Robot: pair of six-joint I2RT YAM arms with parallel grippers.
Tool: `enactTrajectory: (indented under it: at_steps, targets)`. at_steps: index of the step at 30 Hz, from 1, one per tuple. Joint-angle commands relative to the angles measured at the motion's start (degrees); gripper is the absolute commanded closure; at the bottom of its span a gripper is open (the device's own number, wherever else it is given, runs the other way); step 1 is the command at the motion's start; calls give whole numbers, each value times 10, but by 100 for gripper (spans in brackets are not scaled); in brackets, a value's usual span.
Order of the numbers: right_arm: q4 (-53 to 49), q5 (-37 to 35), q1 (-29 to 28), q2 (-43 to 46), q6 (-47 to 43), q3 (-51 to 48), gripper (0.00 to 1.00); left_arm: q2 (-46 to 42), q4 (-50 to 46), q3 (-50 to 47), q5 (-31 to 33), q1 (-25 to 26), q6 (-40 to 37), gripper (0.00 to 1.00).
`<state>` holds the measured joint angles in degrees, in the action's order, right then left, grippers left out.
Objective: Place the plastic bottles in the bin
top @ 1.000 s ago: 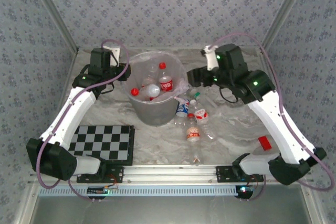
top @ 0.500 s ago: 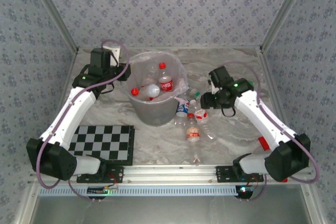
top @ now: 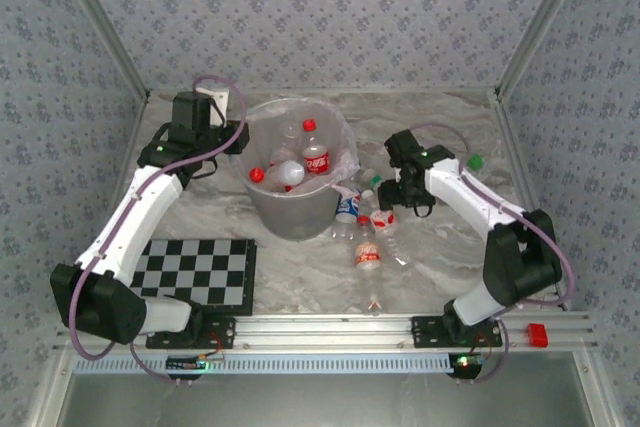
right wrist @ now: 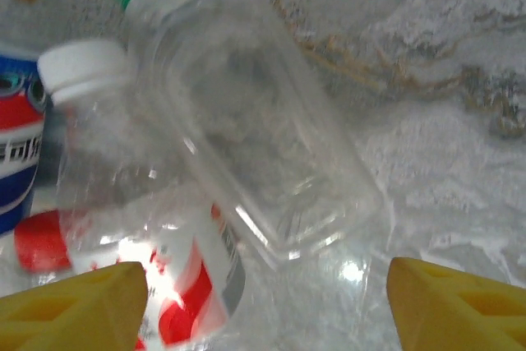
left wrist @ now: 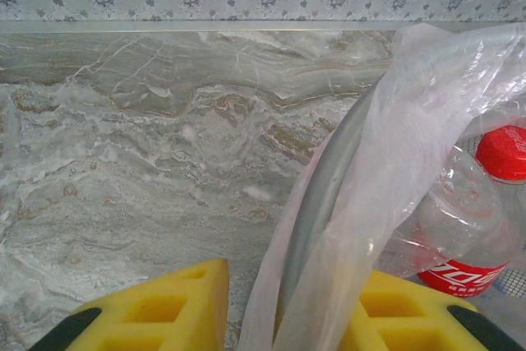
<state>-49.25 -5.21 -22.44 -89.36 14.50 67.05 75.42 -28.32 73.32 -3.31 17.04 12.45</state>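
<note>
Gripping the bag-lined rim of the bin, the left gripper is closed on it at the bin's left side. Several plastic bottles lie inside the bin, and more lie on the bench just right of it. The right gripper hangs over these with jaws wide apart, holding nothing. Under it, a green-capped bottle lies against a white-capped bottle. A checkerboard lies by the left arm, and a loose green cap sits further right.

arms: white links, black joints | cables: purple | fingers: yellow
</note>
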Motion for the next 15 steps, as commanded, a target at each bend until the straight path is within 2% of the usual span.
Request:
enactTrajectory:
  at_steps: [1, 7, 12, 15]
  targets:
    - [34, 14, 16, -41, -39, 44, 18, 4, -44, -2, 9, 6, -12, 66]
    - [57, 59, 49, -86, -55, 64, 19, -2, -42, -2, 11, 6, -13, 66]
    - [74, 137, 82, -110, -71, 65, 22, -2, -42, -1, 7, 6, -12, 66]
    - [70, 135, 93, -129, -70, 68, 23, -3, -42, -2, 7, 6, -12, 66]
